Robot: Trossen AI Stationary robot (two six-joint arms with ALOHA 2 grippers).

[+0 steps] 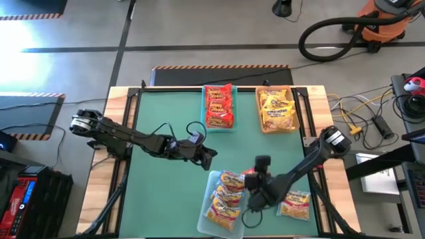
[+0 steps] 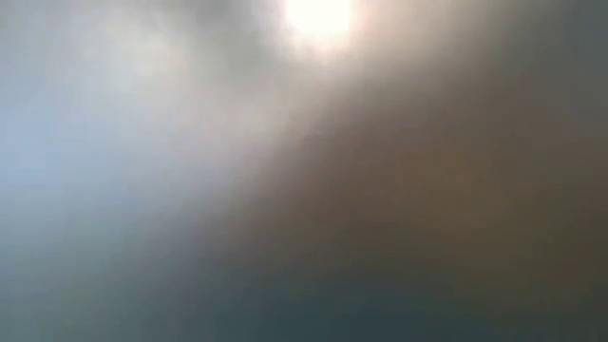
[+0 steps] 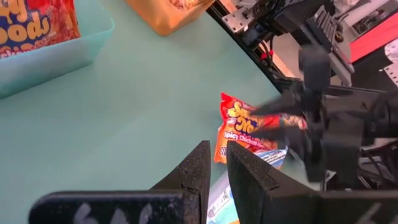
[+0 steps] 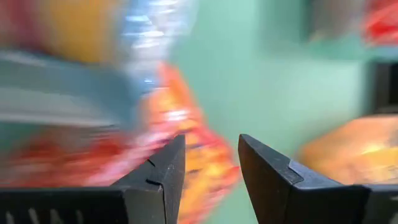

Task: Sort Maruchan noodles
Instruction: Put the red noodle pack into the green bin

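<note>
A red-orange Maruchan noodle packet [image 3: 241,127] lies between my right gripper's open fingers at the far right corner of the clear bin [image 1: 207,211], which holds several yellow-orange packets [image 1: 226,199]. In the right wrist view the packet [image 4: 189,134] shows blurred between my right gripper [image 4: 211,155] fingers. My left gripper [image 1: 209,157] hovers shut and empty over the mat, just beyond that bin's far edge; its fingers [image 3: 214,165] point toward the packet. One yellow packet [image 1: 295,204] lies flat on the mat beyond the right arm. The low view shows only glare. My right gripper is part open, the red-orange packet's end [image 3: 264,121] between the two fingers [image 3: 283,107], which come at it from the table's right side, slanting down. The packet lies on the mat beside the clear bin's corner.
A teal bin [image 1: 219,126] at the far middle holds red packets [image 1: 219,106]. A tan bin [image 1: 275,127] to its right holds yellow packets [image 1: 275,109]. Green mat [image 1: 166,192] lies bare on the left half. Cables and equipment stand beyond the table's right edge.
</note>
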